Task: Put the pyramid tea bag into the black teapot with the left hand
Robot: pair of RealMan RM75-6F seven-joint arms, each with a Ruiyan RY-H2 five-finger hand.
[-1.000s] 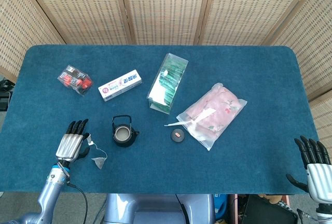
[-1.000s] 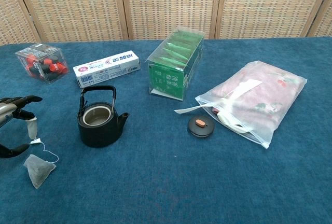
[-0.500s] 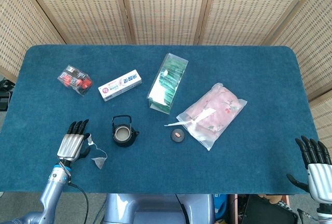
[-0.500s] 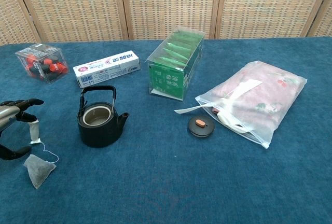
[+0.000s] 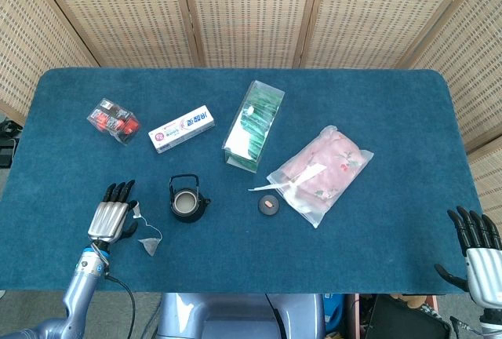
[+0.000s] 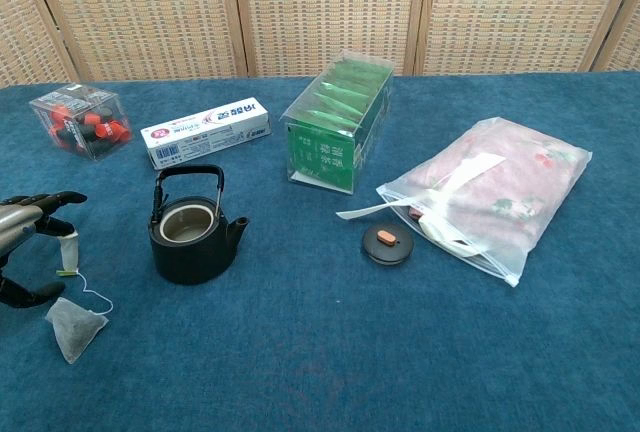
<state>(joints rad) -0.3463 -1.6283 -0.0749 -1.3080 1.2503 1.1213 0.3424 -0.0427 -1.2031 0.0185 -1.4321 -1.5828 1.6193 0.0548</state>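
Note:
The pyramid tea bag [image 5: 149,246] [image 6: 75,328] lies on the blue cloth at the front left, left of the black teapot [image 5: 187,199] [image 6: 190,235]. The teapot stands lidless; its lid [image 5: 268,205] [image 6: 387,243] lies to the right. The bag's string runs up to a paper tag [image 6: 67,253] that hangs upright from the fingertips of my left hand [image 5: 110,217] [image 6: 25,252]. That hand holds the tag, with its thumb spread below. My right hand [image 5: 478,256] hovers off the table's front right corner, fingers apart and empty.
Behind the teapot lie a toothpaste box [image 5: 182,128] [image 6: 208,133] and a clear box of red and black items [image 5: 113,120] [image 6: 80,122]. A clear box of green sachets [image 5: 252,125] [image 6: 337,122] and a pink bagged cloth [image 5: 321,173] [image 6: 490,195] sit to the right.
My left hand has sunk slightly, and the tag moved with it. The tea bag barely shifted. The right hand hardly moved.

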